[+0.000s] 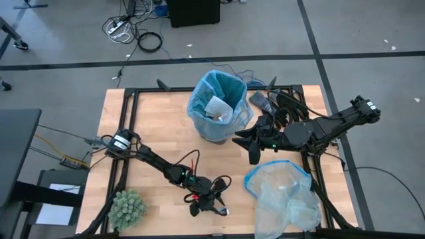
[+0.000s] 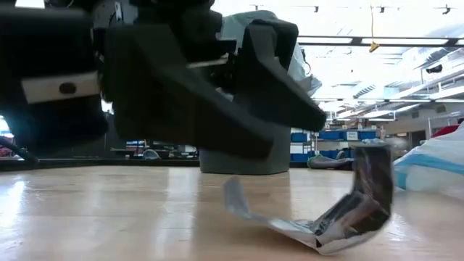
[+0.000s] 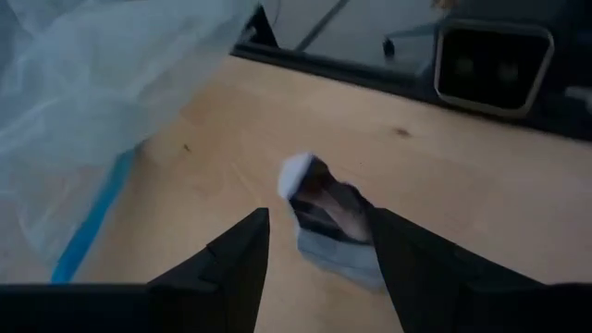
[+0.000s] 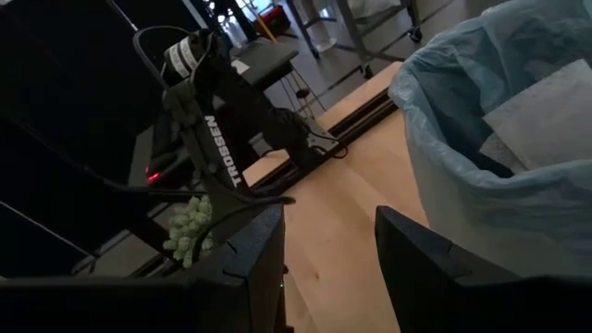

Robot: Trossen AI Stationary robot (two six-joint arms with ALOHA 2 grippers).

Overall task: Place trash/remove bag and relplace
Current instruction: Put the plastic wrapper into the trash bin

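still the trash-collecting step, i reckon: one scrap left loose on the counter (image 1: 153,126), bag swap not begun.

left gripper (image 3: 319,250) is low at the counter's front edge, jaws spread w/ a crumpled silvery wrapper (image 3: 326,217) sitting between them, not pinched yet. low view shows the wrapper (image 2: 341,214) lying on the wood, one end curled upward, gripper body hanging just above and to its side.

bin (image 1: 219,106) sits at the far-middle of the counter, lined w/ the blue bag (image 1: 199,99), white paper (image 1: 217,106) already inside along w/ other bits. right gripper (image 1: 252,143) hovers just beside the bin's near-right side, jaws apart, nothing held; the right wrist view looks past the bag rim (image 4: 481,120) across the counter.

paler clear bag (image 1: 282,196) lies front-right, close to the wrapper. plant ball (image 1: 127,207) front-left, well apart.

next move prob: lower a touch, close on the wrapper, lift, carry to the bin mouth. wrapper is thin and springy, so it could slip or skid; jaws need to straddle the raised fold, not the flat tail. clear bag close by could snag.
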